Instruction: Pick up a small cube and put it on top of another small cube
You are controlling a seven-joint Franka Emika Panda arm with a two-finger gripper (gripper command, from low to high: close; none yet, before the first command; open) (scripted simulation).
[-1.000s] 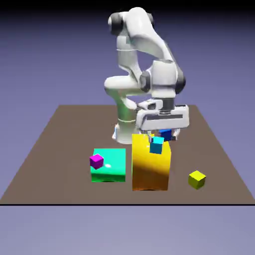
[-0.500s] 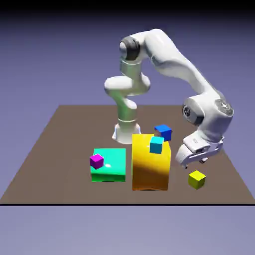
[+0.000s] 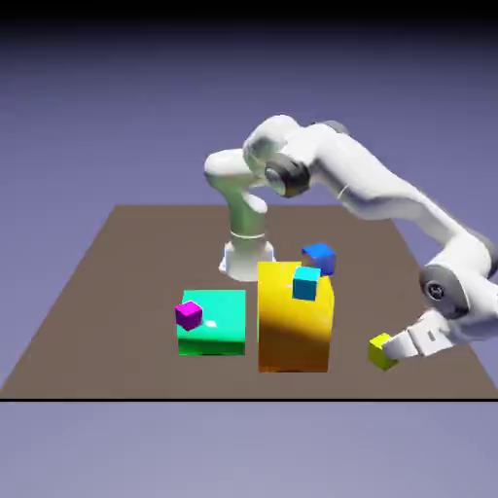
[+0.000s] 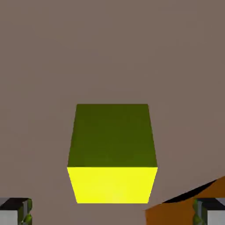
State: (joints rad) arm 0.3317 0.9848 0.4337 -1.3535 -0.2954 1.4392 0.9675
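Arm position: you now have the arm (image 3: pixel 365 170) reaching low toward the lower right of the exterior view; half a second ago the hand hung above that area, and a second ago it was near the middle of the frame, behind the tall yellow block (image 3: pixel 292 336).
Pincer: spread wide, its tips (image 4: pixel 112 212) at the lower left and lower right corners of the hand view; nothing pinched.
Small yellow cube: you find it (image 4: pixel 112 140) at the lower middle of the hand view, in line with the gap between the tips and apart from both; in the exterior view it is at the lower right, on the worktop (image 3: pixel 117 263), partly hidden by the hand.
Other cubes: magenta (image 3: pixel 189 315) at lower left, cyan (image 3: pixel 305 285) right of centre, blue (image 3: pixel 319 258) just above it in the frame; all three unmoved. Which one is to serve as the base, you cannot tell.
Green block: unmoved (image 3: pixel 214 336), left of the tall block.
Meaning for the task: the approach appears well advanced, with the pick still to be made and the stacking outstanding.
Next move: you should ease in along the present line, then close evenly.
Risk: a tilted entry could nudge the cube aside.
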